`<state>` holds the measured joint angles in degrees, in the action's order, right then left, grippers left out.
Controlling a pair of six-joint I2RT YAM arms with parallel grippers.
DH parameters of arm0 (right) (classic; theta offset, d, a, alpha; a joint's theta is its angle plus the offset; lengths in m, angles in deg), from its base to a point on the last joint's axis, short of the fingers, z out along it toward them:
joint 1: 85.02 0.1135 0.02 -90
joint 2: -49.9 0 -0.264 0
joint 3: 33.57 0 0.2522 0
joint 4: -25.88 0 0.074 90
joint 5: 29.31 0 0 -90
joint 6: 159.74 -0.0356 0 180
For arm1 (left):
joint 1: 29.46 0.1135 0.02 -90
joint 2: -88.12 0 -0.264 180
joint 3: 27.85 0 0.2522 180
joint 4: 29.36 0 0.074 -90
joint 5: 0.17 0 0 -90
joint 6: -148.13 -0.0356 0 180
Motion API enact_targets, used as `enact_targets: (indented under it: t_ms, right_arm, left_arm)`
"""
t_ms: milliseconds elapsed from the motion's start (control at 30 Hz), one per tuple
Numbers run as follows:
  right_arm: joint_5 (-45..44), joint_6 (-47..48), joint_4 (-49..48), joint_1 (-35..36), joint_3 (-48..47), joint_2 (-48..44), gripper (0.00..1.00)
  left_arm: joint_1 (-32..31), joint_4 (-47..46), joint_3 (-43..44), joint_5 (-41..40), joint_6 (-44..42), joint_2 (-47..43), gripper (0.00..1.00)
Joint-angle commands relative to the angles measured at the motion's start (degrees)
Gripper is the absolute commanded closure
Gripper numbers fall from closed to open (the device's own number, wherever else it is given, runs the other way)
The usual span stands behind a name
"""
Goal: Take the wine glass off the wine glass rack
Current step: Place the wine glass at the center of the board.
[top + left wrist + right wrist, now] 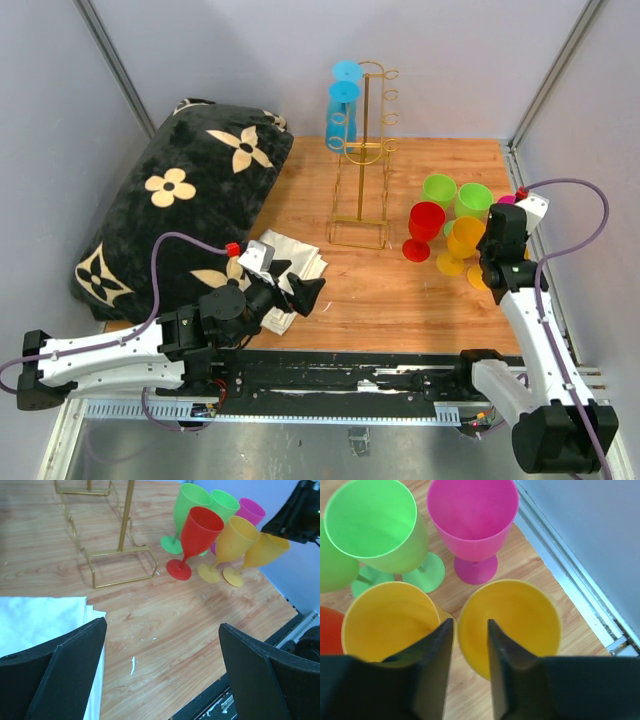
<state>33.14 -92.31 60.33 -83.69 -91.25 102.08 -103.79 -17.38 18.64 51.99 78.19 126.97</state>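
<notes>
Though seen only from overhead, blue glasses (pixel 343 110) hang on the rack (pixel 365 150).

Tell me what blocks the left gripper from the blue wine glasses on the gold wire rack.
Nothing visible: bare wooden table separates the left gripper from the gold wire rack holding the blue wine glasses.
</notes>
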Motion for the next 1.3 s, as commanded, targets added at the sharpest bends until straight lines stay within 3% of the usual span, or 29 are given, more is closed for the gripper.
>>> enact_targets:
  t_ms: [0,167,400,700,767,833,967,1267]
  right_arm:
    - [-2.64,0.86,-0.82,-1.67,-0.37,-2.98,0.6]
    - [1.17,1.78,1.64,-1.67,-3.17,-5.79,0.58]
    - [12.81,2.61,0.63,-1.67,-5.83,-12.4,0.34]
    - [47.77,-3.8,-1.02,-1.67,-6.59,-14.37,0.2]
    - [55.19,-5.98,-3.31,-1.67,-5.83,-14.39,0.2]
    - [62.25,-7.91,-6.58,-1.67,-4.82,-14.37,0.2]
    - [70.45,-10.37,-9.87,-1.68,-3.81,-14.62,0.19]
    - [75.19,-10.01,-8.08,-1.67,-2.82,-16.05,0.16]
  left_arm:
    - [0.28,1.48,-0.16,-5.86,6.16,-0.37,0.0]
    - [0.32,2.21,0.98,-5.83,6.91,1.04,0.0]
    - [0.32,5.58,2.59,-6.59,8.63,2.38,0.0]
    - [0.32,8.44,4.39,-6.74,9.18,3.93,0.0]
    - [1.27,11.76,7.33,-2.46,8.45,5.18,0.0]
    - [4.41,16.88,11.6,5.87,6.87,7.16,0.0]
    - [14.48,27.81,20.02,11.7,9.54,11.05,0.0]
    - [37.12,20.21,24.48,35.86,4.83,12.02,0.0]
